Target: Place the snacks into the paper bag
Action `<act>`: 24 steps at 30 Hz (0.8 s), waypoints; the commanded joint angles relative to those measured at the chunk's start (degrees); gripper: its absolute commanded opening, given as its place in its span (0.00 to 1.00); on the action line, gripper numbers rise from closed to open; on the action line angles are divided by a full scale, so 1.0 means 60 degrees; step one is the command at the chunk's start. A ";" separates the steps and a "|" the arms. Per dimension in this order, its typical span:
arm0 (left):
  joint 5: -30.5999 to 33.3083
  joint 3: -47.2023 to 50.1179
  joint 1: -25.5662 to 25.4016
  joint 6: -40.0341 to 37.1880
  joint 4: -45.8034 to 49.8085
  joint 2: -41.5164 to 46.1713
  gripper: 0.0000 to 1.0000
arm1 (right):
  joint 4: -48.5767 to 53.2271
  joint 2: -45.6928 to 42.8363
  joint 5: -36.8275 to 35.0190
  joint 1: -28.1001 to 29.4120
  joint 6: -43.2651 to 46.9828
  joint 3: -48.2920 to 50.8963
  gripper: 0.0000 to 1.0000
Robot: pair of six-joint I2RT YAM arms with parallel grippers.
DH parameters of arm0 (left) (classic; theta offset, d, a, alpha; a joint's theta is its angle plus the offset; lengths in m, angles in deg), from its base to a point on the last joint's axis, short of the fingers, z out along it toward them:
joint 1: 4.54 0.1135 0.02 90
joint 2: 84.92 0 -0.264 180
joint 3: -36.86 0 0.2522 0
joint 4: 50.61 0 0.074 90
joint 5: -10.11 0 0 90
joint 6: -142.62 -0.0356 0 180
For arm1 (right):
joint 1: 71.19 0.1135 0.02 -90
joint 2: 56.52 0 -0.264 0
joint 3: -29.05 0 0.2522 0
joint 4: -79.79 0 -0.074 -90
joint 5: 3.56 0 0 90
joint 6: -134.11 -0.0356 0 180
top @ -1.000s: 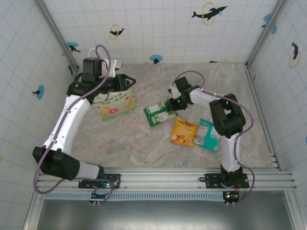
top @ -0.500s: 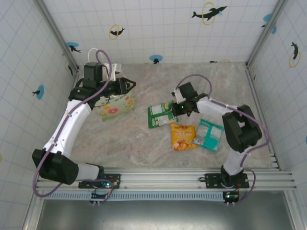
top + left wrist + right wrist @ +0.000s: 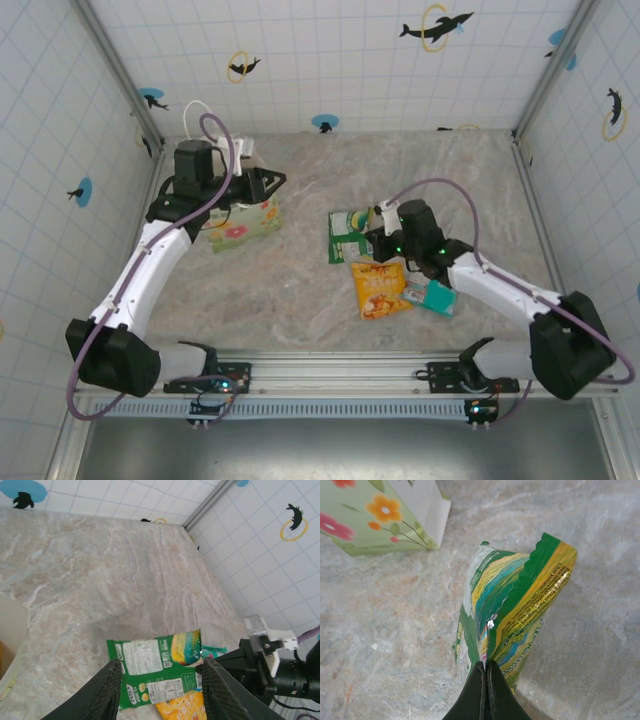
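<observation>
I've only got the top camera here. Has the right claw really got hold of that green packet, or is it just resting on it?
Observer: It has it. In the right wrist view the right claw is pinched shut on an edge of the green packet, which is creased where it is gripped.
Operator: And the left claw, is it carrying anything?
Observer: No. In the left wrist view the left claw is open, its fingers apart with nothing between them.
</observation>
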State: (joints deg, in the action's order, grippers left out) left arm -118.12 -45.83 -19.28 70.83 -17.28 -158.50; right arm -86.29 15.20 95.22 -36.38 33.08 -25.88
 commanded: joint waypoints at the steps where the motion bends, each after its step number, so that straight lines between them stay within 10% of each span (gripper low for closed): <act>1: -0.0885 0.0156 -0.0026 -0.0805 -0.0652 0.0259 0.46 | -0.1476 -0.0880 0.0176 0.0044 0.0326 0.0359 0.00; 24: -0.2312 -0.0178 -0.1535 -0.6473 0.1449 -0.0177 0.60 | 0.1017 -0.1175 0.4127 0.0289 0.5363 -0.2088 0.00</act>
State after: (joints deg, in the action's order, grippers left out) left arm -130.25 -45.11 -27.91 38.68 -12.49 -158.59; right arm -81.63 7.55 116.46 -35.25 60.29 -35.52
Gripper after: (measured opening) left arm 0.595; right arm 0.048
